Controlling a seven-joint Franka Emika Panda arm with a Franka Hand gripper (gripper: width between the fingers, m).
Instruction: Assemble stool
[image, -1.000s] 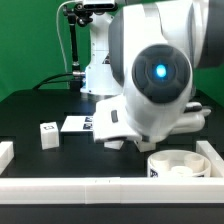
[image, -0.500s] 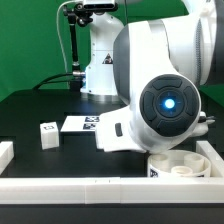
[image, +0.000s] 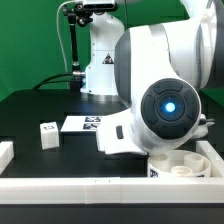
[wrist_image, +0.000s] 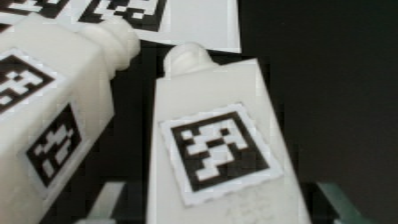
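While the gripper (wrist_image: 222, 205) grips one leg (wrist_image: 214, 125), a second leg (wrist_image: 54, 100) lies beside. Exterior view: seat (image: 180, 165) at five o'clock.

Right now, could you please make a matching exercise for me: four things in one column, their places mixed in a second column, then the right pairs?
1 seat
2 lone leg
3 marker board
4 gripper

A lying flat beside the lone leg
B fingers on either side of a lying leg
C inside the corner of the rails, exterior view's right
D by itself, exterior view's left

Pairs: 1-C, 2-D, 3-A, 4-B
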